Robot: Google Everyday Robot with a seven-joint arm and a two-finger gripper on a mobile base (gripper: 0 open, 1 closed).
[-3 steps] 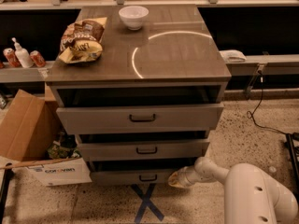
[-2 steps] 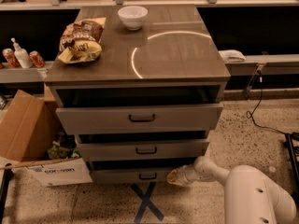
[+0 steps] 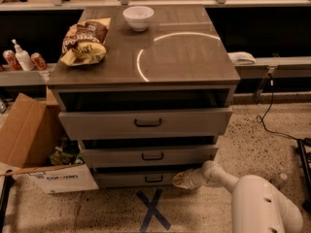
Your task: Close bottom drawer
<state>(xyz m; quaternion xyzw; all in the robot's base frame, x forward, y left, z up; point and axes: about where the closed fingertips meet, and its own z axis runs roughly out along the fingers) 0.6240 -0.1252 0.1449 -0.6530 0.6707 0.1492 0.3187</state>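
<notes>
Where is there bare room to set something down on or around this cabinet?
The cabinet top is bare across its right half and front, bordered by the chip bag at left and the white bowl at back. Crowded: floor left of the drawers, taken by the cardboard box; the right end of the bottom drawer, where the gripper sits.

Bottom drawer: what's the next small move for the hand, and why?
Probably a short push straight in toward the cabinet. The hand sits low at the right end of the bottom drawer, seemingly touching its front. A dark gap above that front suggests the drawer is not yet fully shut.
</notes>
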